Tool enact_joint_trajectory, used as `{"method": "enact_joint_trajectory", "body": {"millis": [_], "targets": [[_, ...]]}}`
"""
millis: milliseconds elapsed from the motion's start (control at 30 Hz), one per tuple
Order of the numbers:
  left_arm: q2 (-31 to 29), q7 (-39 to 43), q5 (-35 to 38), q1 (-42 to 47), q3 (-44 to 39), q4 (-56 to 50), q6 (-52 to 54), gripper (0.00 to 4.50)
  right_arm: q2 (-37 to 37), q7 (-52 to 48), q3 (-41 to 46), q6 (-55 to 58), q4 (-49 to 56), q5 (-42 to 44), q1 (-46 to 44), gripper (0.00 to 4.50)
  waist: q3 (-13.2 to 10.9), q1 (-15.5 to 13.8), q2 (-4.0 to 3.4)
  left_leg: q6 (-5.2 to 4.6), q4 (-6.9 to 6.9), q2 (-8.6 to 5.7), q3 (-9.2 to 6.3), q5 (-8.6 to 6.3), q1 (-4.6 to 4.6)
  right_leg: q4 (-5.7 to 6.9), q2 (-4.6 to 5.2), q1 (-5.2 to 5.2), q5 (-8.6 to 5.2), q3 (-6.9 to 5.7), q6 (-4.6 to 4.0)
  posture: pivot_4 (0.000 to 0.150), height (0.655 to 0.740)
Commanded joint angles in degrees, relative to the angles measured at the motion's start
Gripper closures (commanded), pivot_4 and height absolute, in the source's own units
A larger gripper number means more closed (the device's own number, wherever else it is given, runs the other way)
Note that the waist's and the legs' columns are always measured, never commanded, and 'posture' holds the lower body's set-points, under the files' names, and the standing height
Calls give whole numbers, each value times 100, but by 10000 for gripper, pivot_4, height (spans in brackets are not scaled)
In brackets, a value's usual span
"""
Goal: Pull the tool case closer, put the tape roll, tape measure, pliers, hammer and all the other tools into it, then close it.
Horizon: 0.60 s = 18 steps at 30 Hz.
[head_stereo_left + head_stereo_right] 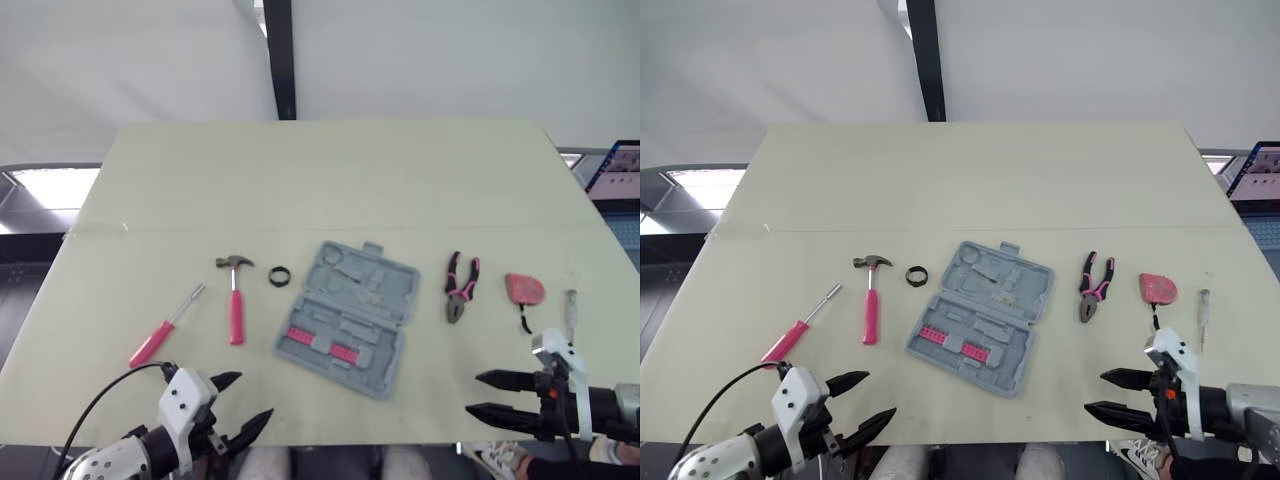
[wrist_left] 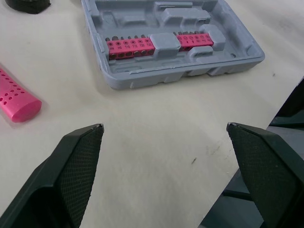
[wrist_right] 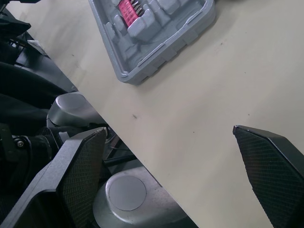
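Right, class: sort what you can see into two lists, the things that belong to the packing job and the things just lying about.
Belongs to the job: tool case, hammer, tape roll, pink screwdriver, pliers, tape measure, small screwdriver.

Just lying about: laptop screen at far right, black post at the back.

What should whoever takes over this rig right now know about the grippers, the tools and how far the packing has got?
Left gripper: open, empty, over the table's near edge. Right gripper: the same on its side.
Tool case: open, mid-table, holding just its pink bit strips.
Left of the case: tape roll, hammer, pink screwdriver. Right of it: pliers, tape measure, small screwdriver.
Done: nothing packed.
Left to do: pull the case nearer, load all six tools, close it.
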<state>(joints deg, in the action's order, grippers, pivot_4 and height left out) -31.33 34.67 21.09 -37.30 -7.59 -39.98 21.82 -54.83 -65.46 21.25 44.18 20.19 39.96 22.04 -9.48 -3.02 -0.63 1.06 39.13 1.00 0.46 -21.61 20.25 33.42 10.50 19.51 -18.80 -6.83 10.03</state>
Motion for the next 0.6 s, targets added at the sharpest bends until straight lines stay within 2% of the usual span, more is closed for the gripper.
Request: {"method": "enact_joint_trajectory", "body": {"millis": [33,600], "targets": [[3,-19,97,-33,-59,-195,67,560,42,2,143,-9,143,114,-16,0,0,1,0,0,0,0,0,0,0,0,0,0,0,0,0,1500,7400],[50,-35,102,31,-128,-156,-41,560,149,100,70,-97,101,74,-155,0,0,1,0,0,0,0,0,0,0,0,0,0,0,0,0,1500,7400]]}}
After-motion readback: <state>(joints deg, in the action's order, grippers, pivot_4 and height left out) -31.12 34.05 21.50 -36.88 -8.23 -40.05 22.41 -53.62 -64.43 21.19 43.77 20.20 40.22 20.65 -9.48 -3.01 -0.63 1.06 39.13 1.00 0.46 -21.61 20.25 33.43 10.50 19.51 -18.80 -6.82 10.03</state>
